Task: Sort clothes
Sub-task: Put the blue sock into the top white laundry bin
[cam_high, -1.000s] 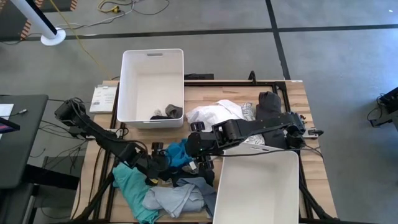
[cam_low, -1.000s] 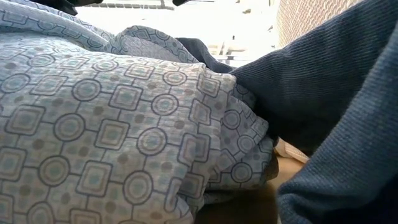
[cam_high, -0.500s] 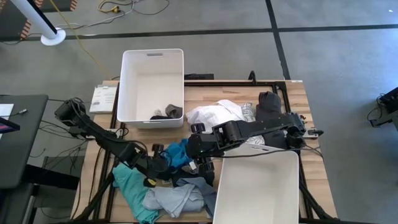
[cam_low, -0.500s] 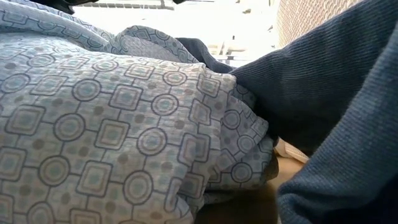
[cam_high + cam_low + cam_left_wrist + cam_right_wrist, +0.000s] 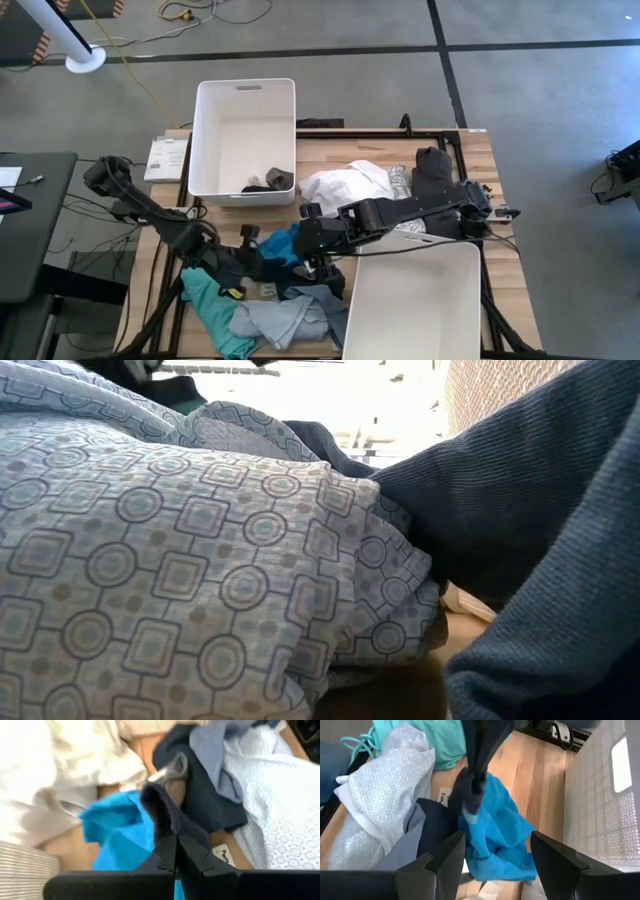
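- The left tool (image 5: 176, 851) is pinched tight on a fold of the dark garment (image 5: 172, 815), lifted off the heap, probably so it comes away singly from the blue garment (image 5: 285, 243) beside it.
- The clothes lie in a heap on the wooden surface (image 5: 470, 160), teal piece (image 5: 208, 292) and pale blue piece (image 5: 280, 320) at its near-left, the white garment (image 5: 345, 183) farther back.
- The right tool (image 5: 495, 855) hangs spread over the blue garment, holding nothing, apparently waiting.
- The far white bin (image 5: 245, 110) already holds dark items; the near bin (image 5: 415, 300) looks unused.
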Robot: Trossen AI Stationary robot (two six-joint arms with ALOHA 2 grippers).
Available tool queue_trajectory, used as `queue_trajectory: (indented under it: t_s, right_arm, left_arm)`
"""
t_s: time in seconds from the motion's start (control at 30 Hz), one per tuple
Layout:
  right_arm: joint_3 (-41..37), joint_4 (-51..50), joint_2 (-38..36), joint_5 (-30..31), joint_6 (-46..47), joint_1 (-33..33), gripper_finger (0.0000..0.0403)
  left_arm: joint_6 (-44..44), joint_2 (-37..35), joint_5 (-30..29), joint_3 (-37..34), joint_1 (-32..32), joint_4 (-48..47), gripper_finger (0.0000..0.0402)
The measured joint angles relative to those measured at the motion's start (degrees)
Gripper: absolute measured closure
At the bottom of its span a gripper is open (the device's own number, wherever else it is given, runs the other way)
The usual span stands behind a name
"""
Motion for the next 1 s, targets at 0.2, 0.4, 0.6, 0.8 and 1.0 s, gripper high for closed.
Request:
queue_trajectory:
  t_s: [0.2, 0.4, 0.6, 0.8, 1.0]
  right_arm:
    - [-3.50, 4.67, 0.04, -0.03, 0.02, -1.69, 0.0159]
    - [-4.84, 11.10, 0.02, 0.09, -1.04, -2.60, 0.0159]
    - [-4.91, 14.10, 0.02, -4.37, -2.56, -2.60, 0.0158]
    - [-4.93, 16.29, 0.02, -7.38, -2.26, -2.58, 0.0158]
    - [-4.99, 19.60, 2.19, -7.45, -0.58, -3.03, 0.0164]
  left_arm:
    - [0.24, -3.09, -7.17, 3.92, -2.32, -5.10, 0.0401]
    - [1.50, -4.25, -10.91, 6.38, -3.95, -7.10, 0.0401]
    - [1.66, -4.26, -12.82, 6.93, -4.09, -8.96, 0.0401]
    - [3.05, -4.25, -14.37, 6.93, -4.09, -8.81, 0.0401]
    - [5.29, -4.25, -15.55, 6.93, -4.07, -6.01, 0.0401]
